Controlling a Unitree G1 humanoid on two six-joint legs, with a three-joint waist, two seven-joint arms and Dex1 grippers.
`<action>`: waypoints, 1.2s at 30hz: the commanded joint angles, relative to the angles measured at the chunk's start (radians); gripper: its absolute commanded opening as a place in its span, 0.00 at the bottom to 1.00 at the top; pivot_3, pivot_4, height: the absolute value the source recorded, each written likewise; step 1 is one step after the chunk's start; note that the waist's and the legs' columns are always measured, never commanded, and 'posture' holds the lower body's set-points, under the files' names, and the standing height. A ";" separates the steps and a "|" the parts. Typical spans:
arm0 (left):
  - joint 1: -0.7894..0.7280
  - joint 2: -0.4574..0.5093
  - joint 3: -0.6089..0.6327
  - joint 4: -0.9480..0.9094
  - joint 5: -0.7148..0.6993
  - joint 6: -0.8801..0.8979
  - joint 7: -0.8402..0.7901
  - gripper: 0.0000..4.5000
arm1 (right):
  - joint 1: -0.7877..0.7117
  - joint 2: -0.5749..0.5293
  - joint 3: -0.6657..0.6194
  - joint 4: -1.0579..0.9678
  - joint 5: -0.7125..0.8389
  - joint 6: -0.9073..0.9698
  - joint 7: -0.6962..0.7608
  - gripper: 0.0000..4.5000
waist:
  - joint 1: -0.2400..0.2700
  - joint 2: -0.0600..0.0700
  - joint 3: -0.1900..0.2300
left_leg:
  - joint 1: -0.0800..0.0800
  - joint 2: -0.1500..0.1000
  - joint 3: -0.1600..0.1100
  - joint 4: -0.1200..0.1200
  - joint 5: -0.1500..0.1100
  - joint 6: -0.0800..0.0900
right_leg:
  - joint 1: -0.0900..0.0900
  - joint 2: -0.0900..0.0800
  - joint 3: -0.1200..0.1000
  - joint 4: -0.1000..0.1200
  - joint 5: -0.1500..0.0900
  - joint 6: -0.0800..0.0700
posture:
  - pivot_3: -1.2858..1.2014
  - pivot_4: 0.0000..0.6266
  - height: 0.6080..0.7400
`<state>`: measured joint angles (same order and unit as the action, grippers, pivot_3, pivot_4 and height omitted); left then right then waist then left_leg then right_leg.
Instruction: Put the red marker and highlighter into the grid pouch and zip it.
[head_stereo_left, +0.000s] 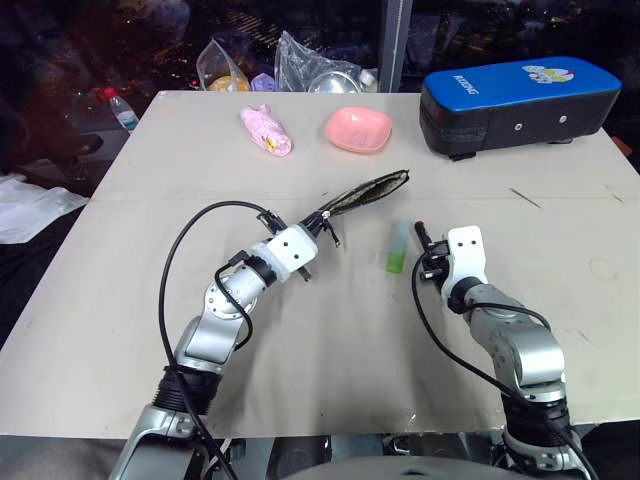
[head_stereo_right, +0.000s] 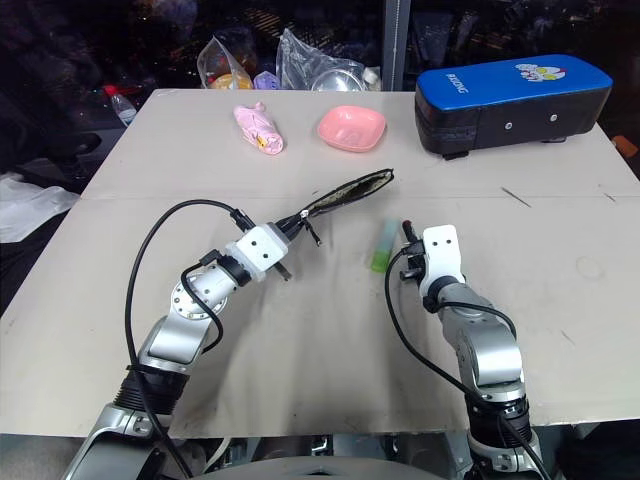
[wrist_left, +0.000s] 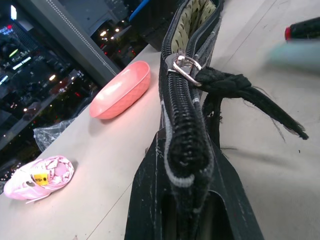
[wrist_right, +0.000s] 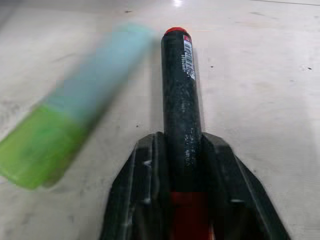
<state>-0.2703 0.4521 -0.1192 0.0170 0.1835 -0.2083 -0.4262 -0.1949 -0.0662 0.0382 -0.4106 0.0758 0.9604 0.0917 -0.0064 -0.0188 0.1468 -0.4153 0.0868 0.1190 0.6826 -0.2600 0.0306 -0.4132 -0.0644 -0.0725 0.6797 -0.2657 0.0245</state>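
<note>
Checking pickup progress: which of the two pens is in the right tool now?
The red marker, gripped between the right tool's fingers. The highlighter lies loose on the table beside it.

- Marker (wrist_right: 182, 105): black, with red at both ends.
- Highlighter (wrist_right: 75, 122): pale mint body, bright green cap.
- Bowl (head_stereo_left: 357, 129): pink.
- Case (head_stereo_left: 520, 100): blue and black.

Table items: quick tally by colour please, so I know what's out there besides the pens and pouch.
Pink: 2, a bowl and a crumpled wrapper
Blue: 1, a hard case
Black: 1, the grid pouch, held up by the left end effector
Green: 1, the highlighter
Red and black: 1, the marker, in the right end effector
Total: 6
</note>
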 joint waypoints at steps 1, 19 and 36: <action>-0.006 0.004 0.020 -0.049 -0.002 -0.012 0.014 0.00 | -0.004 0.008 -0.080 0.059 -0.023 -0.009 -0.070 0.07 | 0.000 0.000 0.000 | 0.000 0.000 0.000 0.000 0.000 0.000 | 0.000 0.000 0.000 0.000 0.000 0.000 | 0.52 0.24 0.83; -0.046 -0.010 0.007 -0.051 -0.053 0.011 -0.044 0.00 | -0.251 -0.637 0.099 0.360 -0.194 -1.049 0.528 0.07 | -0.009 0.005 0.004 | 0.000 -0.001 0.002 -0.003 0.000 0.000 | -0.003 0.002 0.003 -0.001 -0.001 0.001 | 0.52 0.24 0.83; -0.085 0.000 -0.027 -0.024 -0.020 -0.027 -0.089 0.00 | -0.621 -0.683 0.296 0.742 -0.454 -1.524 0.646 0.07 | -0.004 0.005 0.005 | 0.000 0.000 0.011 0.000 0.002 -0.004 | -0.003 0.000 0.004 -0.001 0.000 0.001 | 0.52 0.24 0.83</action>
<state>-0.3359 0.4471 -0.1381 0.0129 0.1580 -0.2065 -0.5106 -0.7703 -0.7510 0.3355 0.3283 -0.3593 -0.5194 0.7363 -0.0104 -0.0137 0.1517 -0.4155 0.0871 0.1306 0.6826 -0.2575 0.0266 -0.4159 -0.0642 -0.0688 0.6793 -0.2660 0.0252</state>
